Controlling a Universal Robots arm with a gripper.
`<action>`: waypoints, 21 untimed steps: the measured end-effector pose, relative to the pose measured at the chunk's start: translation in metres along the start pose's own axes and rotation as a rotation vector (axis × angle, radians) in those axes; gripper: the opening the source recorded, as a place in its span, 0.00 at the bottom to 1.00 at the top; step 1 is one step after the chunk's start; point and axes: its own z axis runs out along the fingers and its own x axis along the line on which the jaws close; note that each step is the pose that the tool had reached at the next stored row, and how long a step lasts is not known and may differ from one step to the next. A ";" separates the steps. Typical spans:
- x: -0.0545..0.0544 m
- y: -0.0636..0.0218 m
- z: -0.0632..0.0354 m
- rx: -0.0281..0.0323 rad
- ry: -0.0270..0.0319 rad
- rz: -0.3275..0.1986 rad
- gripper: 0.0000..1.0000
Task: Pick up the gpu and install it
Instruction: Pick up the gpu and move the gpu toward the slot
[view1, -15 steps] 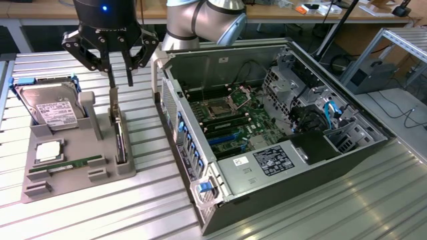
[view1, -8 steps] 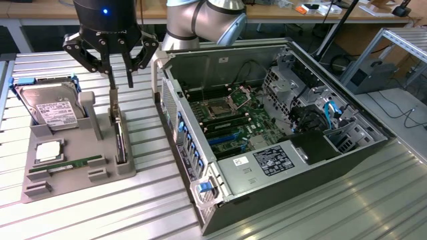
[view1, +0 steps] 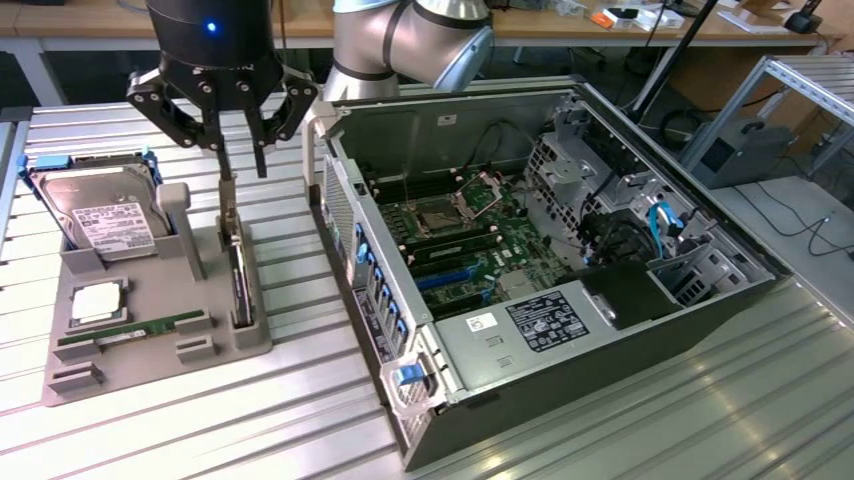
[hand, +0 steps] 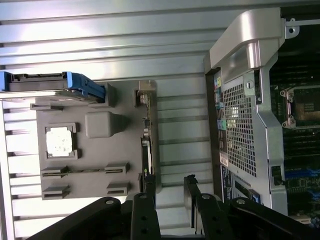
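The gpu (view1: 240, 285) is a thin dark card standing on edge in a slot of the grey holder (view1: 160, 355), with its silvery bracket strip (view1: 228, 215) pointing up at the far end. My gripper (view1: 238, 145) hangs above the card's nearer half, open and holding nothing, clear of the card. In the wrist view the gpu (hand: 146, 145) runs along the holder's edge. The gripper (hand: 170, 184) stands open there, with one fingertip (hand: 150, 182) over the card's near end. The open computer case (view1: 561, 260) lies to the exterior view's right, its motherboard (view1: 467, 240) exposed.
On the holder are also a silver hard drive (view1: 100, 215) in a blue carrier, a processor chip (view1: 96, 300) and a slim green memory stick (view1: 134, 330). The case wall (hand: 245, 125) stands close beside the holder. The arm's base (view1: 400, 40) rises behind, on a ribbed metal table (view1: 267, 420).
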 end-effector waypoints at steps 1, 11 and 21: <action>0.000 0.0000 0.0004 0.0000 0.0000 0.000 0.36; 0.000 -0.0002 0.0041 -0.0001 0.0000 0.000 0.36; 0.000 -0.0004 0.0087 0.0000 0.0000 0.000 0.36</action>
